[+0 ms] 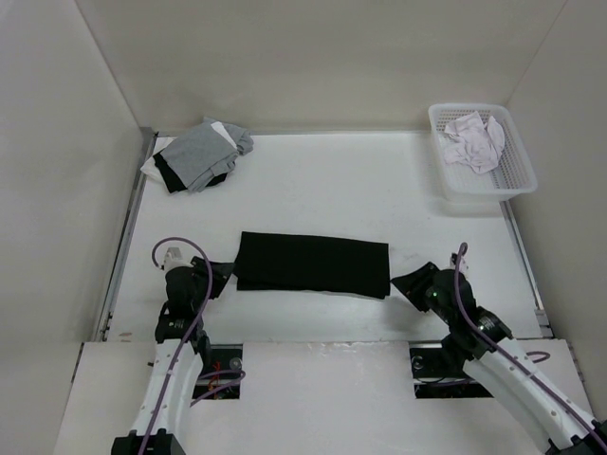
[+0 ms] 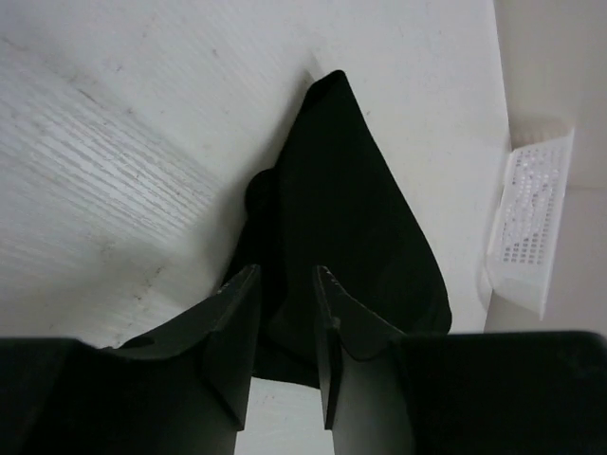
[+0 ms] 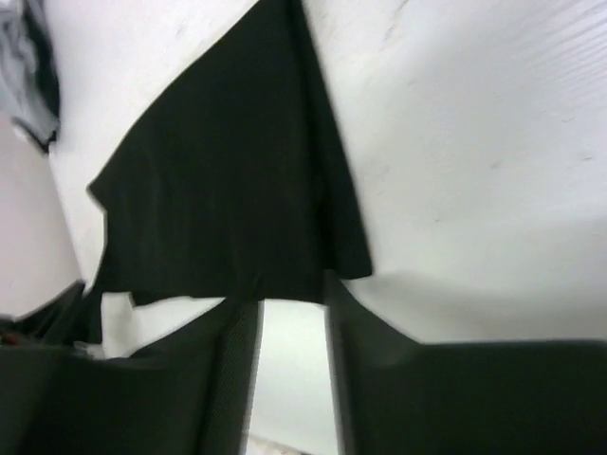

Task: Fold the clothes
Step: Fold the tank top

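Lifting both spread, empty jaws straight off the clothes (image 1: 313,264) at mid-frame should keep the folded ends from dragging open.

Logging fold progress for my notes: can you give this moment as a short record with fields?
garment: black top folded into a flat band, mid-table
left gripper: open, at its left end
right gripper: open, at its right end
basket: far right, white cloth inside
pile: grey-and-white garments, far left
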Robot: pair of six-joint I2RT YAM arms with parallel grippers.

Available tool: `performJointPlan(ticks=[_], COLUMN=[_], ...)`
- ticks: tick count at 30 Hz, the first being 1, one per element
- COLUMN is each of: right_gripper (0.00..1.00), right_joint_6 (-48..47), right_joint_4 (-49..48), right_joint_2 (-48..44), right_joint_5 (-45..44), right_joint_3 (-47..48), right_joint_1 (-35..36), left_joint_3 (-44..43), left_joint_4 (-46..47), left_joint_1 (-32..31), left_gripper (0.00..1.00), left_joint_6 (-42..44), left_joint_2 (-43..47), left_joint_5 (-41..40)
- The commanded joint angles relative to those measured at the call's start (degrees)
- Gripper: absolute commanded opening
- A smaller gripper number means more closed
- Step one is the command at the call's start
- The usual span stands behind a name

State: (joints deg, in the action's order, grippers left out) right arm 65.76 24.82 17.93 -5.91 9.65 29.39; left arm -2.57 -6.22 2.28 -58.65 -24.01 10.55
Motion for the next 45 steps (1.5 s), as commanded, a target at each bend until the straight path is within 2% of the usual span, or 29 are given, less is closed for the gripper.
performJointPlan(ticks=[1,5,7,10,14,18,19,22,24,26,32,36,40,45], right_gripper=[0.48,0.52,0.55,0.54,0.52,0.32,0.23,0.06,0.01,0.00,0.00,0.00,0.00,0.00], right_joint_6=[-0.18,-5.02,-7.82,-10.29,-10.74,-10.30,-10.04,-9.42,-9.16,-9.50,-13.89,-17.76,-19.53,-17.25], right_joint_4=[2.36,-14.15,-23.28,-32.35,-40.10,-44.85,-45.73,-47.58,-47.23,-44.96,-27.14,-18.95,-14.28,-9.18], right_joint_2=[1.92,15.26,24.91,34.77,43.05,49.90,51.14,52.03,49.76,45.28,27.01,22.94,26.61,34.43], right_joint_5=[-9.55,-2.63,-0.42,2.82,5.20,10.30,11.35,13.64,13.82,13.30,10.22,7.77,6.10,-3.47], right_joint_3=[4.06,3.18,2.92,3.09,3.44,4.94,5.46,6.08,5.91,5.21,7.83,14.41,21.97,32.25], right_joint_1=[1.24,1.51,-0.07,-3.93,-8.51,-10.97,-11.15,-12.55,-13.78,-15.80,-21.08,-20.65,-14.86,-0.99], left_joint_3=[-0.50,-3.31,-4.46,-4.99,-5.34,-6.39,-6.57,-6.92,-6.92,-6.75,-7.19,-8.50,-9.73,-11.05], left_joint_4=[0.77,-1.69,-2.13,-1.96,-0.38,2.26,3.31,6.03,7.97,9.55,11.66,13.07,15.44,17.03], left_joint_1=[0.75,0.05,-0.65,-1.44,-2.59,-3.11,-3.64,-5.31,-6.71,-8.38,-15.32,-20.94,-25.26,-29.13], left_gripper=[0.31,0.37,0.39,0.40,0.40,0.40,0.40,0.40,0.40,0.40,0.39,0.39,0.39,0.40], left_joint_6=[1.17,3.72,5.38,6.44,6.62,6.71,6.71,6.45,6.10,5.57,4.34,3.20,2.32,2.14], left_joint_2=[-0.51,-0.60,0.10,0.54,0.98,-0.24,-0.94,-3.58,-5.77,-7.27,-9.12,-10.96,-13.07,-15.36], left_joint_5=[-1.39,-6.06,-8.16,-10.28,-10.81,-10.99,-10.99,-11.42,-11.42,-11.51,-15.19,-17.75,-18.89,-18.37])
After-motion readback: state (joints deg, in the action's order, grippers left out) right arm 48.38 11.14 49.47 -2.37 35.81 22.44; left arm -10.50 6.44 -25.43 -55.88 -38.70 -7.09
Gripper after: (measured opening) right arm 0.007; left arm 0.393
